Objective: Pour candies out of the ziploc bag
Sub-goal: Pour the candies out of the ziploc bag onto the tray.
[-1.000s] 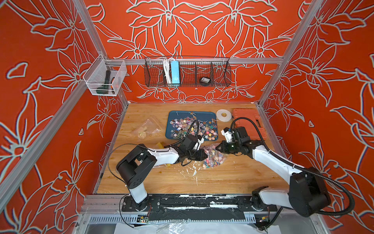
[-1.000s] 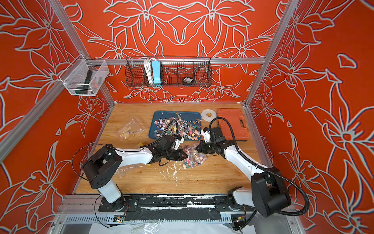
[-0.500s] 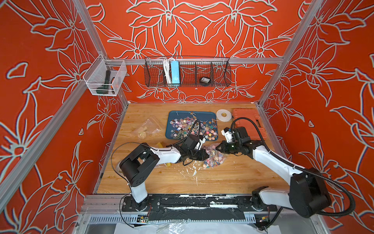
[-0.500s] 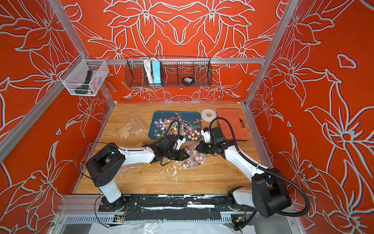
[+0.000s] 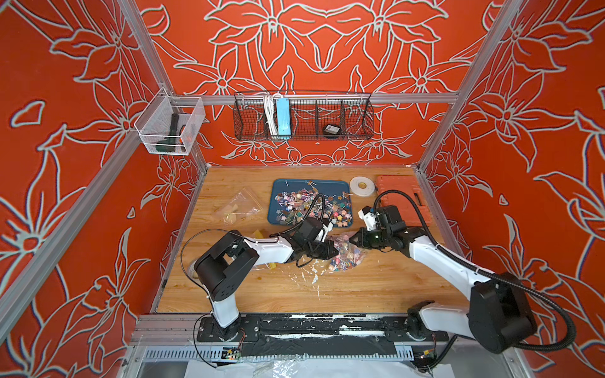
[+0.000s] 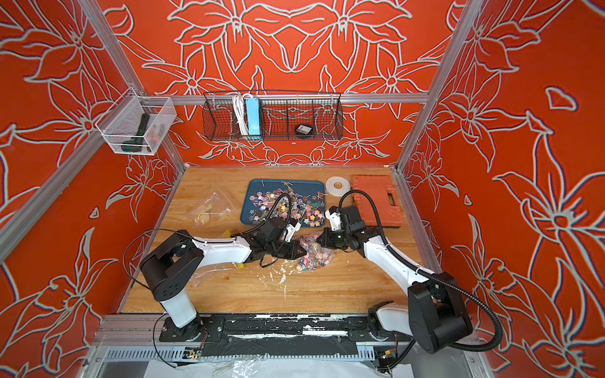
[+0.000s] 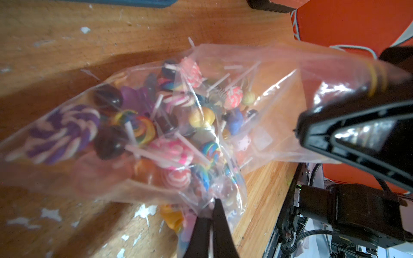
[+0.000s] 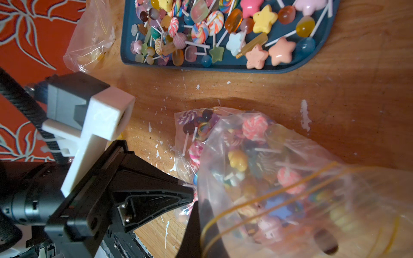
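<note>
The clear ziploc bag [image 5: 344, 254] [image 6: 313, 257] lies on the wooden table between my two grippers, full of candies [image 7: 138, 129] [image 8: 254, 128]: small lollipops on white sticks. My left gripper [image 5: 333, 251] [image 7: 211, 206] is shut on one edge of the bag. On the opposite side my right gripper [image 5: 353, 240] [image 8: 199, 206] is shut on the rim with the yellow zip line. The bag's mouth is spread between them. Just behind, a blue tray [image 5: 277, 188] [image 8: 125, 47] holds many loose candies [image 5: 311, 204] [image 8: 201, 29].
An emptied clear bag [image 5: 240, 207] lies at the back left. A white tape roll [image 5: 361, 186] and an orange case [image 5: 397, 191] sit at the back right. A wire basket [image 5: 302, 119] hangs on the rear wall. Yellow bits [image 5: 258, 234] lie by the left arm.
My left gripper has closed its last bit onto the bag's edge, and the left arm has edged slightly to the right. The right arm has stayed put.
</note>
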